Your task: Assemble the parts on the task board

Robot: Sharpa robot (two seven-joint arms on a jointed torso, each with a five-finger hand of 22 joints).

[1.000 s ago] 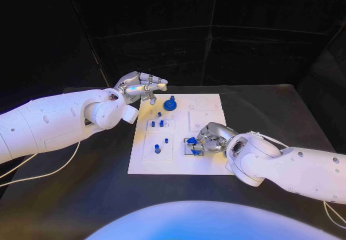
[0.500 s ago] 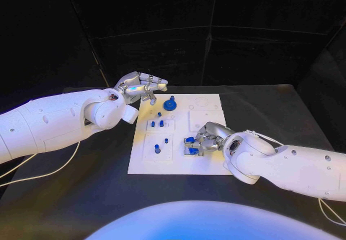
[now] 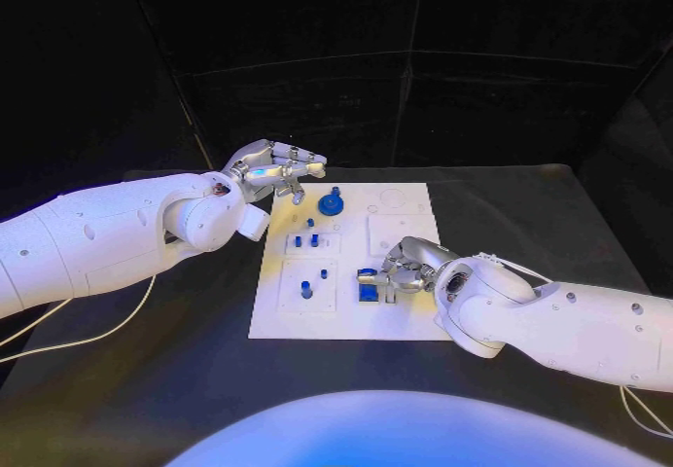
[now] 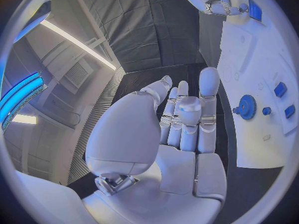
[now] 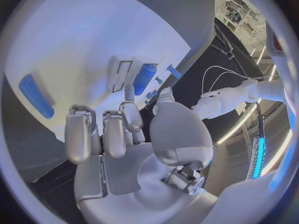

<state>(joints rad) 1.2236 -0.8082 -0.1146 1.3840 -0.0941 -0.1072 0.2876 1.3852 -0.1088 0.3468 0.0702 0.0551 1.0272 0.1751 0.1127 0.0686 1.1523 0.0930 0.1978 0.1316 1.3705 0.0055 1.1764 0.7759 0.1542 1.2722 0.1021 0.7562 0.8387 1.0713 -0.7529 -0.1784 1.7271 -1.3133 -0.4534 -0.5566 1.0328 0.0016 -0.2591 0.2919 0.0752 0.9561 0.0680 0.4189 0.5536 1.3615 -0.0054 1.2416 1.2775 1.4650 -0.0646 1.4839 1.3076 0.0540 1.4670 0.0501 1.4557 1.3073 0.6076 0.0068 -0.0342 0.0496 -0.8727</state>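
Note:
The white task board (image 3: 400, 209) lies mid-table. My right hand (image 3: 403, 269) rests low on its near right part and has its fingers at a blue part (image 3: 368, 283); the right wrist view shows that blue part (image 5: 144, 78) just past the fingertips (image 5: 129, 91), beside a rectangular recess. A blue gear (image 3: 331, 203) stands at the board's far left, with small blue pegs (image 3: 306, 239) and one more peg (image 3: 306, 288) nearer. My left hand (image 3: 275, 165) hovers off the board's far left corner, fingers extended and holding nothing. In the left wrist view the gear (image 4: 247, 107) lies to the right of the left hand (image 4: 184, 115).
Black table (image 3: 533, 214) surrounds the board on all sides, with black curtain walls behind. A flat blue piece (image 5: 34, 95) lies on the board away from my right hand. A white cable (image 3: 98, 336) trails over the table's left side.
My right hand has shifted slightly to the left on the board, and the blue part has moved with it. The left hand has not moved.

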